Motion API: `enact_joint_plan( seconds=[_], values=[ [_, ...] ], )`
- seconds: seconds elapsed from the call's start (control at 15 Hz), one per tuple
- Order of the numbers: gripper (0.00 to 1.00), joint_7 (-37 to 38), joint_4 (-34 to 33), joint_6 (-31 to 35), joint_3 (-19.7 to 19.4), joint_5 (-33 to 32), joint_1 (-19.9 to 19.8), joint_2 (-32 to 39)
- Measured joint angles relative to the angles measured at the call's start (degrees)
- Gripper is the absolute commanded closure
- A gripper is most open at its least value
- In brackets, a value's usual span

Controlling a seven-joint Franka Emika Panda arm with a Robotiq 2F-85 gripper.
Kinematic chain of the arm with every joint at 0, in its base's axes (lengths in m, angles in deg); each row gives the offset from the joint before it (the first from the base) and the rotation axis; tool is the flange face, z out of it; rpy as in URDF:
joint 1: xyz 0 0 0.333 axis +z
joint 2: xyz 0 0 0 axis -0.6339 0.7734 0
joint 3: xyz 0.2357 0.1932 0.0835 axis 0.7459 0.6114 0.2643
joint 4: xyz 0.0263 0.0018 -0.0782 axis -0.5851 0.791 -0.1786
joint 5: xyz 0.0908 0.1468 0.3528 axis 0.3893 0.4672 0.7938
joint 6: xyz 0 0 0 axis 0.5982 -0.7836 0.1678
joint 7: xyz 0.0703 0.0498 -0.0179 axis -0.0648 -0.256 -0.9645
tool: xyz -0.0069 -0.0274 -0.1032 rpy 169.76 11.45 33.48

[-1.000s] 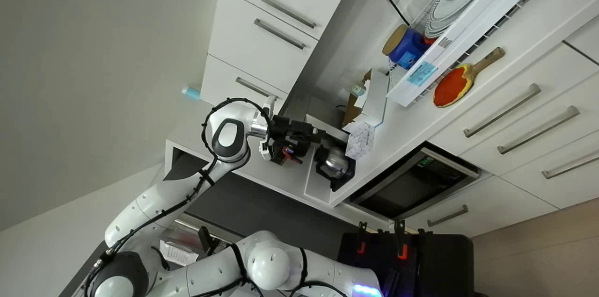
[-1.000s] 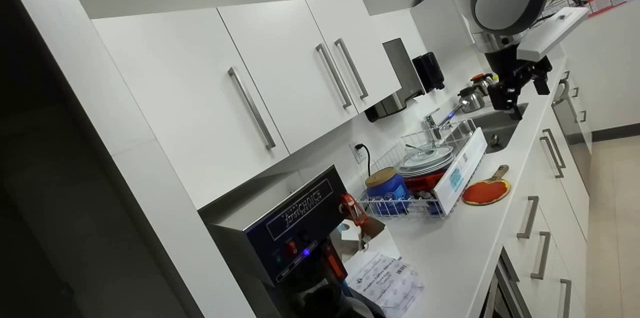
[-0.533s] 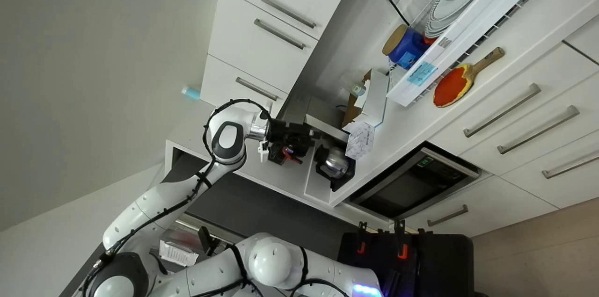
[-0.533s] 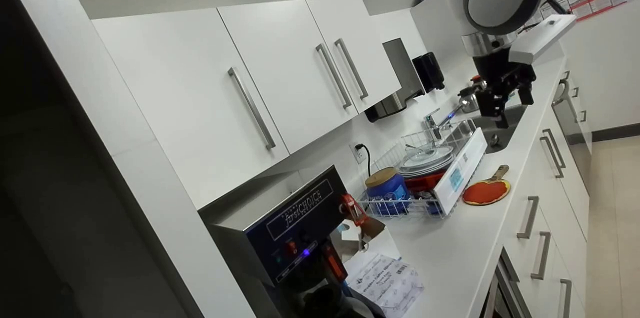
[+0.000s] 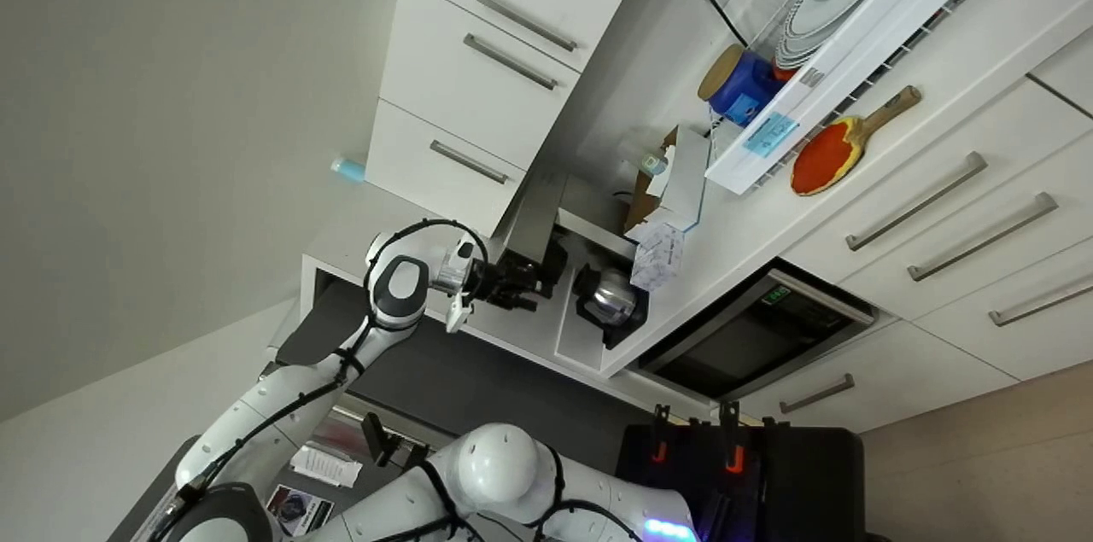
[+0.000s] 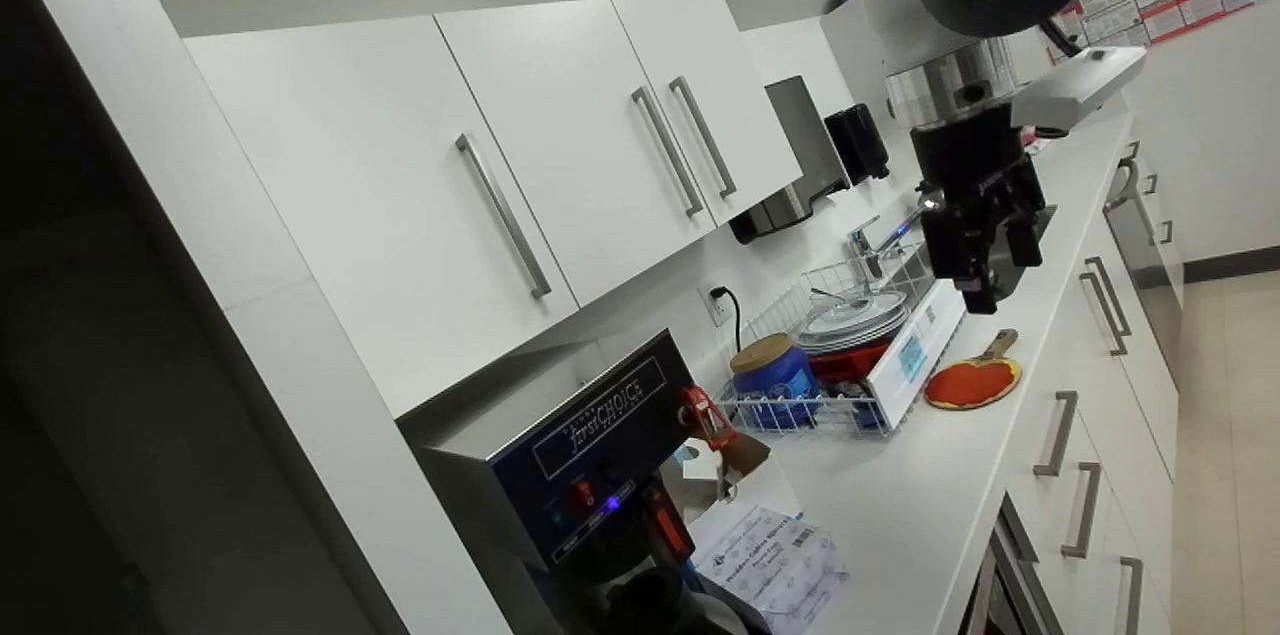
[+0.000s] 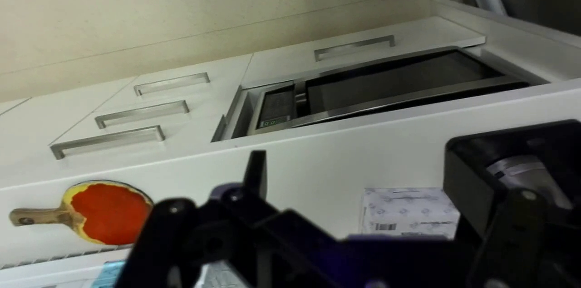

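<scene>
The gripper (image 6: 1003, 279) is wide and empty. Below, beside its jaws, the ping-pong paddle (image 7: 111, 213) looks light, stiff, best held by its handle (image 7: 38, 217).

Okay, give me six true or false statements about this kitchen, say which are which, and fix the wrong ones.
1. The gripper stands open, holding nothing. True.
2. The paddle stands upright. False: the paddle lies flat on the counter.
3. The white printed box bears a barcode. True.
4. The lit display shows red digits. False: the digits on the display are green.
5. The blue jar has a tan lid. True.
6. The wall cabinet doors hang open. False: the wall cabinet doors are shut.
</scene>
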Motion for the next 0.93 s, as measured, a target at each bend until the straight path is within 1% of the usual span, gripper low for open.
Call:
enact_joint_plan(
  seconds=[0.13,0.2,0.67,0.8,0.93],
  values=[
    [0.0,1.1,0.0,-0.3,2.1,2.2,2.0,-1.0],
    [0.0,1.4,0.0,-0.3,2.5,2.5,2.4,-1.3],
    [0.0,1.2,0.2,0.5,3.0,2.7,2.7,-1.4],
    [0.0,1.5,0.2,2.6,5.3,3.6,3.8,-1.2],
    [0.0,3.5,0.1,5.7,9.0,5.5,5.7,-0.8]
  ],
)
